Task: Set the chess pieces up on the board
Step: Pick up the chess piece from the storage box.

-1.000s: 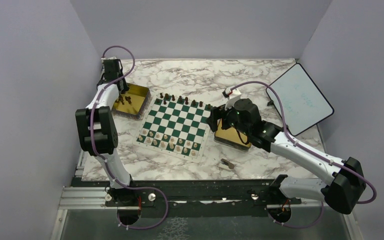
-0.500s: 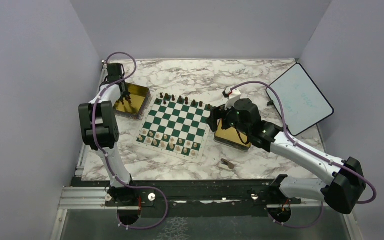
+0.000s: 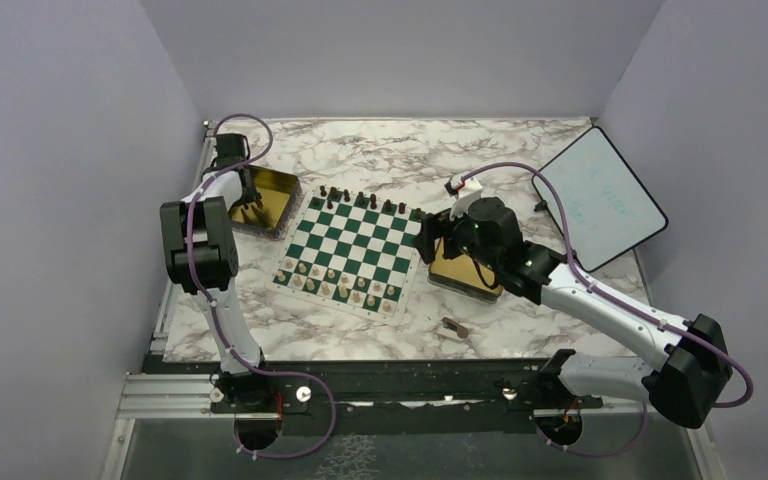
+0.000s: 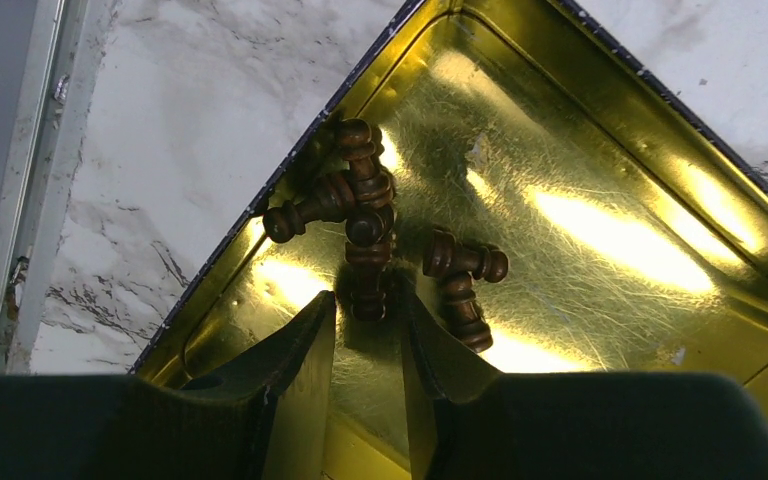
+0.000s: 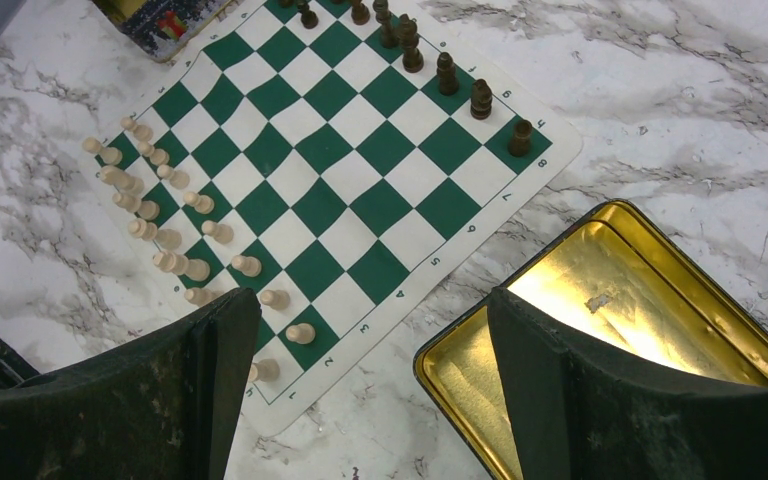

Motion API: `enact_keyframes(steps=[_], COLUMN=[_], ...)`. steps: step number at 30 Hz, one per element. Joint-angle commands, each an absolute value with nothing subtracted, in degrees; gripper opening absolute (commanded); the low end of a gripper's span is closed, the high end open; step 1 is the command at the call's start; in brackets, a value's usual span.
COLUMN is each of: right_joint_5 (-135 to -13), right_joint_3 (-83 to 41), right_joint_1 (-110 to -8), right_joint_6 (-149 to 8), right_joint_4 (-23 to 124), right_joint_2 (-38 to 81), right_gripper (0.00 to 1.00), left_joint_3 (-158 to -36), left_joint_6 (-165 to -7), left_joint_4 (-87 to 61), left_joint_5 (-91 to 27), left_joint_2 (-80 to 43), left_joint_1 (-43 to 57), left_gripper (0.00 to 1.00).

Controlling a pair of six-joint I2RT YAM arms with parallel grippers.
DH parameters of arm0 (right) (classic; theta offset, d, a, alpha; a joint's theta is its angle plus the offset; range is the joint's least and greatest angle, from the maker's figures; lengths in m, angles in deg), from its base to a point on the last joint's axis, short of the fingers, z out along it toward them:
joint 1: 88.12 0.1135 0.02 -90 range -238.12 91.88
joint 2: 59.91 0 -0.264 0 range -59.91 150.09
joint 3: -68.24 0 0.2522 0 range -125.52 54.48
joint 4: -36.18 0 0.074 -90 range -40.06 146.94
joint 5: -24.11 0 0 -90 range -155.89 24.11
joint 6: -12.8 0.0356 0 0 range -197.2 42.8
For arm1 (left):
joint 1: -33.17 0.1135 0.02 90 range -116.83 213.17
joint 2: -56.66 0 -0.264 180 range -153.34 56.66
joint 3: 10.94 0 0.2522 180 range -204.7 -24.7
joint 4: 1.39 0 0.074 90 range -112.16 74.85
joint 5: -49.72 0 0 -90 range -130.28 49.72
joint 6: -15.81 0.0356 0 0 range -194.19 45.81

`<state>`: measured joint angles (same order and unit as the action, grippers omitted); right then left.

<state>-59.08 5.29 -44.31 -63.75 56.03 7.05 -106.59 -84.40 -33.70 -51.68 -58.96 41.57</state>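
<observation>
Left gripper [image 4: 368, 302] straddles one dark brown turned chess piece [image 4: 365, 262] lying in the gold rectangular tin [image 4: 600, 150], though I cannot tell if it is pinched. Neighbouring dark pieces [image 4: 460, 285] touch it, so a lift may drag them along. Right gripper [image 5: 370, 305] gapes empty beside the green-and-white chessboard [image 5: 340, 150] on the desk

The left arm [image 3: 198, 250] and right arm [image 3: 600, 305] show white links, black joints, purple cables; tool fingers [image 5: 160, 400] seem dark green

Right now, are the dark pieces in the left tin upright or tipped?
Tipped. In the left wrist view the dark pieces lie on their sides, heaped across each other by the gold tin's wall.
</observation>
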Motion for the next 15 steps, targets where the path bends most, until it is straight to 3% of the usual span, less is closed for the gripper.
enact_keyframes(steps=[1, 15], right_joint_5=[-57.80, -57.86], right_joint_3=[5.86, 5.15], right_joint_1=[-44.00, -44.00], right_joint_6=[-64.36, -64.63], right_joint_4=[56.26, 56.26], right_joint_2=[6.27, 7.00], right_gripper=[0.89, 0.89], left_joint_3=[-107.26, -108.02], left_joint_6=[-84.36, -83.68], left_joint_4=[-33.85, -33.63], left_joint_5=[-52.55, -46.05], left_joint_2=[-60.44, -61.65], left_joint_1=[42.55, 42.51], left_gripper=[0.31, 0.17])
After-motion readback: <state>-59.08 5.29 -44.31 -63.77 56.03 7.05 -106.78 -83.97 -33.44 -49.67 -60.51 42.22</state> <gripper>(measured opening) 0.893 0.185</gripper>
